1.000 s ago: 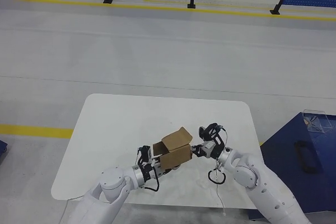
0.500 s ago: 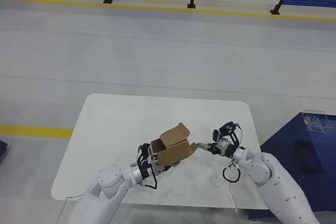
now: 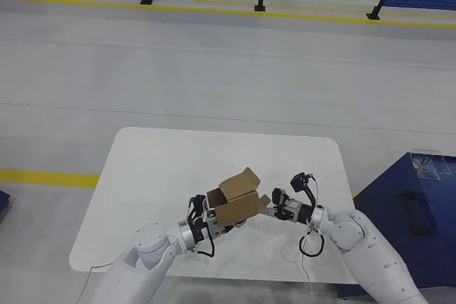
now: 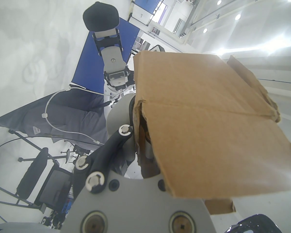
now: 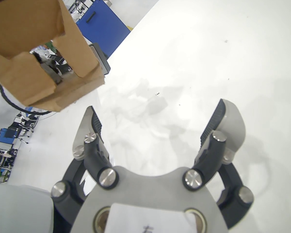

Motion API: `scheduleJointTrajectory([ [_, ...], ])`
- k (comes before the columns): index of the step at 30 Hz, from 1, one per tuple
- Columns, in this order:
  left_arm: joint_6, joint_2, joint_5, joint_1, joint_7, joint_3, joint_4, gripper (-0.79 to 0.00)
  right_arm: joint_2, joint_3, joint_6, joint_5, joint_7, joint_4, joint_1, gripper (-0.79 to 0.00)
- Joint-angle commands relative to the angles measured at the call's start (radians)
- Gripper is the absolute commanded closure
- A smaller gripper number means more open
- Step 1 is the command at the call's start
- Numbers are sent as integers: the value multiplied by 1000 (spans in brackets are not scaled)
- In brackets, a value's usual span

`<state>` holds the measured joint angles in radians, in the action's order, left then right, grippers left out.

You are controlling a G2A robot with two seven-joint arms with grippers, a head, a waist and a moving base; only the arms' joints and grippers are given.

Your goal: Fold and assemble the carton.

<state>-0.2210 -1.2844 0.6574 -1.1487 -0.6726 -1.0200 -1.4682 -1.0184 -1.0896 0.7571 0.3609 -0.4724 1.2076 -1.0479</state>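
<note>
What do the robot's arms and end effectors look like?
The left arm and right arm are rounded glossy white shells, with black cables looping by the wrists. The right end effector has a grey metal base, black links with silver fasteners, and two grey fingers with ribbed black pads. The left end effector looks alike.

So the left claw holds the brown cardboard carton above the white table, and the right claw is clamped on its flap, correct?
Not quite. The right claw is open and grips nothing, hanging over the white table beside the brown cardboard carton, as the right wrist view shows. The left claw does hold the carton.
</note>
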Motion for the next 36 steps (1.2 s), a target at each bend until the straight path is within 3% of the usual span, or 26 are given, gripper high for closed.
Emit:
scheduleJointTrajectory([
  [1,-2,-1,-4,1,2,5,-1,0,2,-7,5,-15,-12,7,1,-785],
  [19,-22,-5,-29,12,4,27,-5,0,11,-70,3,-57,8,84,-16,-785],
  [36,-21,-5,-39,4,3,27,-9,0,1,-50,-38,-2,17,103,-6,-785],
])
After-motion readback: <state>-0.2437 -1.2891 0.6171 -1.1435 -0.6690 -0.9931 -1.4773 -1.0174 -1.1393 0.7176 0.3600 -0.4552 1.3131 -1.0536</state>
